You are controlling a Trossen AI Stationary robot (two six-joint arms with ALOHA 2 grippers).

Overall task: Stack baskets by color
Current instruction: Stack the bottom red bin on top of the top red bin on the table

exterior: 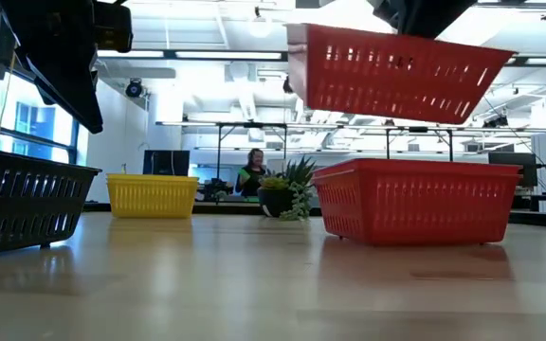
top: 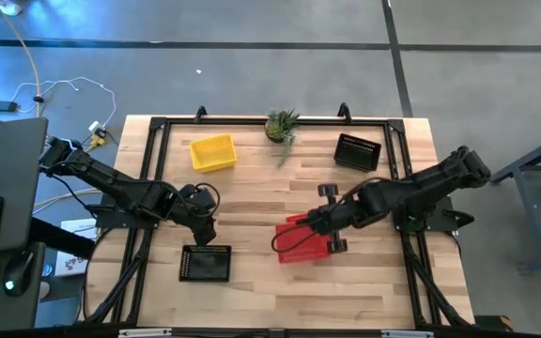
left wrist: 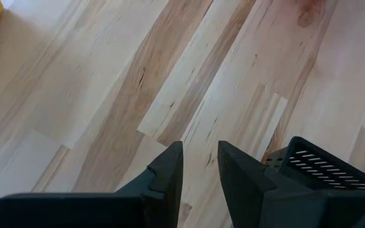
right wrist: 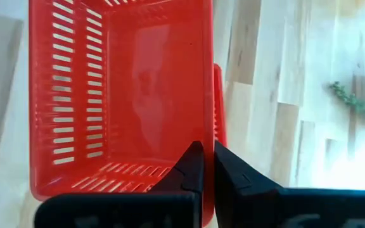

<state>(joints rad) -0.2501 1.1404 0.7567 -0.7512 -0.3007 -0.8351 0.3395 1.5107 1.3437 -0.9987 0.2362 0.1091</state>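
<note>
1. While the right gripper (right wrist: 203,166) holds a red slotted plastic basket (exterior: 398,69) by one wall, jaws pinched shut on it, the basket hangs tilted directly over a second red basket (exterior: 415,199) resting on the surface near its right front – the drop is straight down.
2. Long axes look roughly matched, I judge.
3. Left gripper (left wrist: 200,166) waits, jaws narrowly apart and empty, beside a black mesh basket (top: 206,264) at the front-left.
4. A yellow basket (top: 212,152) and another black basket (top: 357,151) sit along the far edge.

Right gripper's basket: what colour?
Red; the basket in the right gripper shows best in the right wrist view.
</note>
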